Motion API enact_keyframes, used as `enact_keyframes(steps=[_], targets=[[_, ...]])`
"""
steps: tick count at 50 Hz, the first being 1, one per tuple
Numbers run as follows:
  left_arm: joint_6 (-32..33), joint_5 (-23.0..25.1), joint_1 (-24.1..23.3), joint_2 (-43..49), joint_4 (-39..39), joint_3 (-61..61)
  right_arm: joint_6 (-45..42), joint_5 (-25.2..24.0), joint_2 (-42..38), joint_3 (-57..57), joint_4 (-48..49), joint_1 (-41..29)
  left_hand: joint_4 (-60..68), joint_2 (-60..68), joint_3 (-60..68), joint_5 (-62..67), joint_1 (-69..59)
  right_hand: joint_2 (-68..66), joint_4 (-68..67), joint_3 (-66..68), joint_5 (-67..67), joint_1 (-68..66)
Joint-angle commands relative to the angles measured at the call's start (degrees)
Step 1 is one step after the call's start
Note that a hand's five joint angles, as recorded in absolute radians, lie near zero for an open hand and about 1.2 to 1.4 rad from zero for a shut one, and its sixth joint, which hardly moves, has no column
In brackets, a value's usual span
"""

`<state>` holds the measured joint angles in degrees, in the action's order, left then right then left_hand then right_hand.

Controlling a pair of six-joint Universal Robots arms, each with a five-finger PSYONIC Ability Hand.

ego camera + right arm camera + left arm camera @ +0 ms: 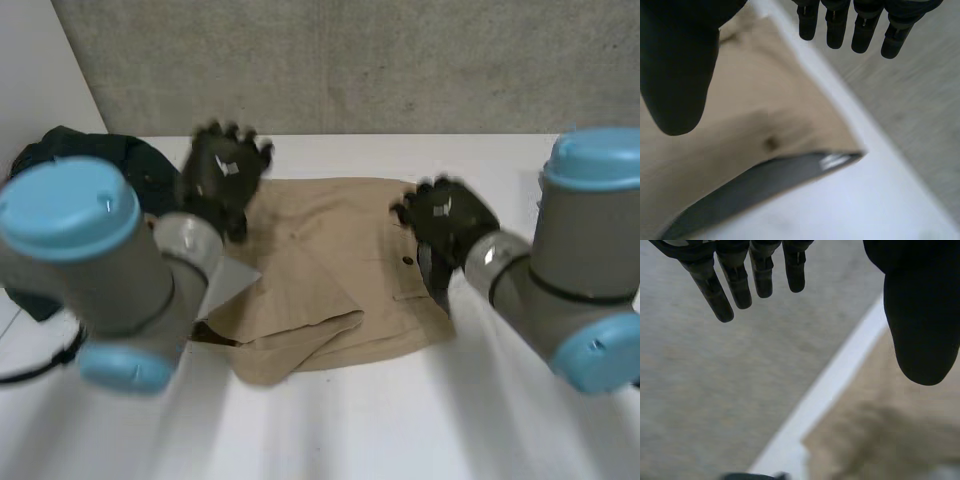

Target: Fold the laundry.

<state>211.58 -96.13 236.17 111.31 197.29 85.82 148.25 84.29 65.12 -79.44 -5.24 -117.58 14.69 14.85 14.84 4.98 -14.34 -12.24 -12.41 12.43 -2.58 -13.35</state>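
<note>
A tan pair of shorts (pixel 330 270) lies folded in the middle of the white table (pixel 400 420), its near edge doubled over. My left hand (pixel 225 170) hovers above the garment's far left corner with straight, spread fingers (pixel 725 285) and nothing in them. My right hand (pixel 445 215) is raised over the right edge of the shorts (pixel 755 125), fingers (pixel 860 25) straight and apart from the thumb (pixel 680 75), holding nothing. A small dark button (pixel 407 261) shows near the right hand. The tan cloth (pixel 890 430) lies below the left hand's thumb.
A dark green garment (pixel 90 165) is heaped at the table's far left, behind my left arm. A grey concrete wall (pixel 350 60) rises behind the table's far edge. Bare white tabletop runs along the near side.
</note>
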Motion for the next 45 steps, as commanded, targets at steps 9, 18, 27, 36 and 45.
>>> enact_keyframes(steps=[9, 18, 27, 36, 45], targets=[[-7.05, 5.16, -6.60, 4.79, -1.03, 7.87, 0.10, -0.27, 0.10, -17.50, 10.77, -0.20, 10.49, 10.33, 10.34, 10.21, -10.84, -8.11, -7.93, 7.91, -7.76, -6.99], [-6.88, 4.81, -3.09, 12.62, -0.50, 0.93, 0.19, -0.18, -0.69, -19.08, 14.90, -0.20, 46.27, 46.11, 46.12, 45.99, -46.62, -13.65, -13.47, 13.45, -13.30, -12.53], [-6.61, 4.37, 4.28, 16.31, 1.08, -3.73, 0.19, -0.10, -0.52, -19.43, 15.79, -0.11, 65.31, 65.15, 65.16, 65.02, -65.66, -16.52, -16.34, 16.32, -16.17, -15.41], [-7.05, 5.08, 10.02, 14.74, 1.70, -2.33, 0.28, -0.01, -0.25, -19.43, 15.70, -0.20, 65.31, 65.15, 65.16, 65.02, -65.66, -16.01, -15.84, 15.82, -15.67, -14.90], [-7.06, 4.99, 7.46, 5.95, 1.61, 3.29, 0.28, 0.17, 0.01, -19.70, 15.26, -0.20, 19.75, 19.58, 19.59, 19.46, -20.09, -16.01, -15.84, 15.82, -15.67, -14.90]])
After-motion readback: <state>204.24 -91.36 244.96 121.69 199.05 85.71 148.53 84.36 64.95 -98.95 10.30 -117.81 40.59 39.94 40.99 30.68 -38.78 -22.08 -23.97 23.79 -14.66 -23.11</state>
